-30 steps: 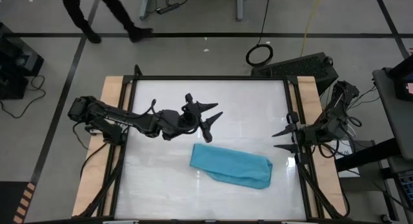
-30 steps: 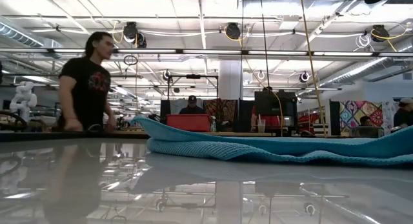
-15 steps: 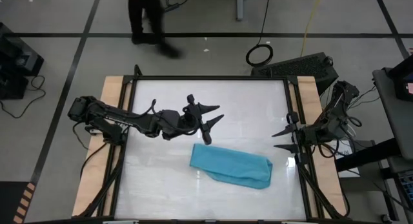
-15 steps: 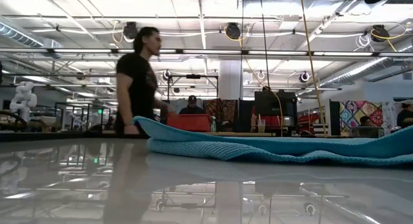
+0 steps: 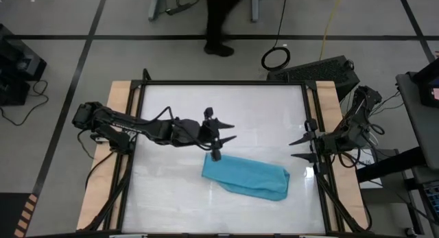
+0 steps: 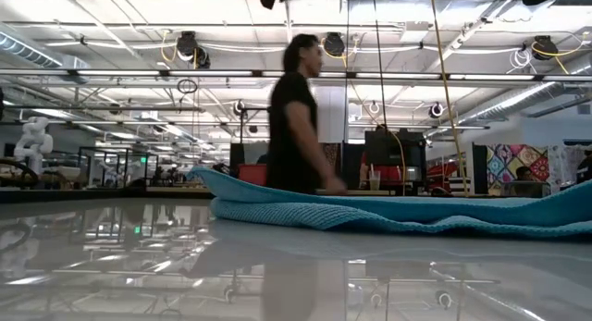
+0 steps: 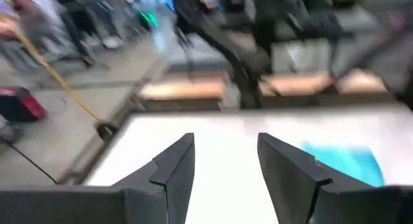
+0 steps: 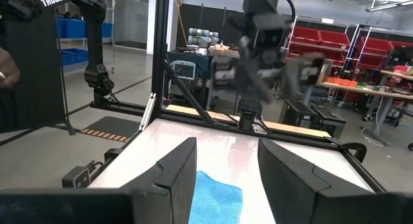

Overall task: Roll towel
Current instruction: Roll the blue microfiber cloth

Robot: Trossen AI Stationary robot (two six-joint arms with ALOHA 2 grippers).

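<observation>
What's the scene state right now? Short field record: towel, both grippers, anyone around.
towel: turquoise towel lies flat on the white table, loosely folded, not rolled
left gripper: left gripper open, empty, above the table by the towel's far left corner, not gripping it
right gripper: right gripper open, empty, at the table's right edge, apart from the towel
person: a person is beyond the table's far side
task: rolling not yet started
</observation>
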